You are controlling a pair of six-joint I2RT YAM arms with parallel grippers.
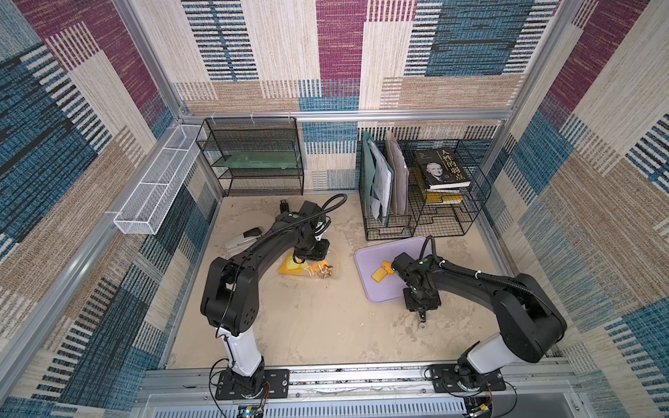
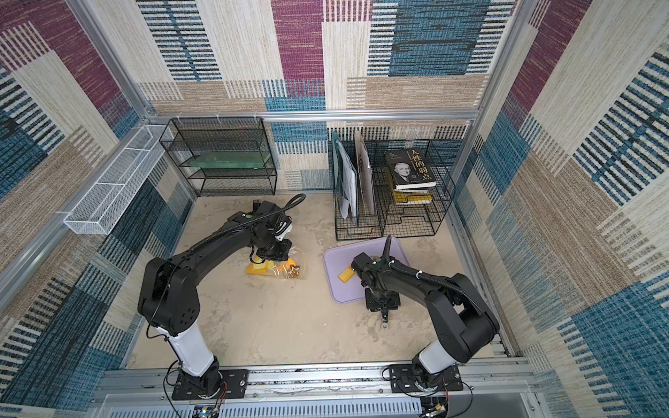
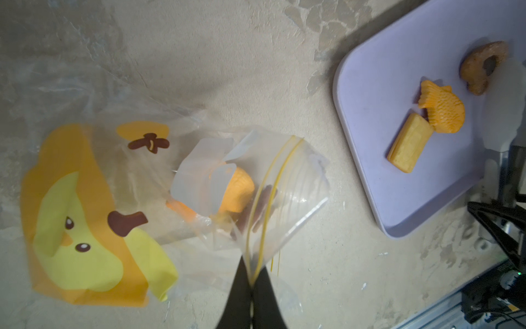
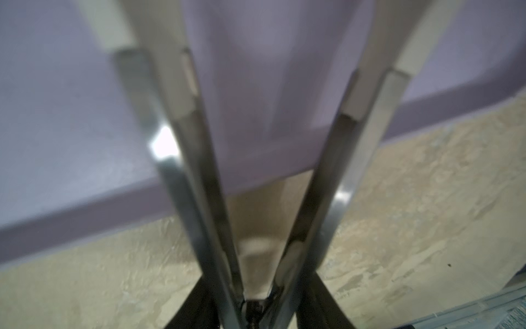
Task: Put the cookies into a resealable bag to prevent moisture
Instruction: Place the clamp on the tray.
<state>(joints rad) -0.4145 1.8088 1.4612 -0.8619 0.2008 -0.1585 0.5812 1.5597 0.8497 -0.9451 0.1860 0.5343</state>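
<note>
Left claw [image 3: 252, 284] is clamped tight on the zip edge of the resealable bag [image 3: 94, 213], lying on the worktop [image 3: 227, 57] with cookies [image 3: 239, 188] inside; right claw [image 4: 256, 309] grips spread metal tongs [image 4: 196, 182] over the lilac tray [image 3: 378, 94], where three more cookies lie.

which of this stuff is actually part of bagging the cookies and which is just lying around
Part of the job:
- resealable bag, pinched by the left end effector
- cookies on the lilac tray
- tongs, held in the right end effector

Just lying about:
- black mesh shelf
- white wire basket
- file rack
- books
</note>
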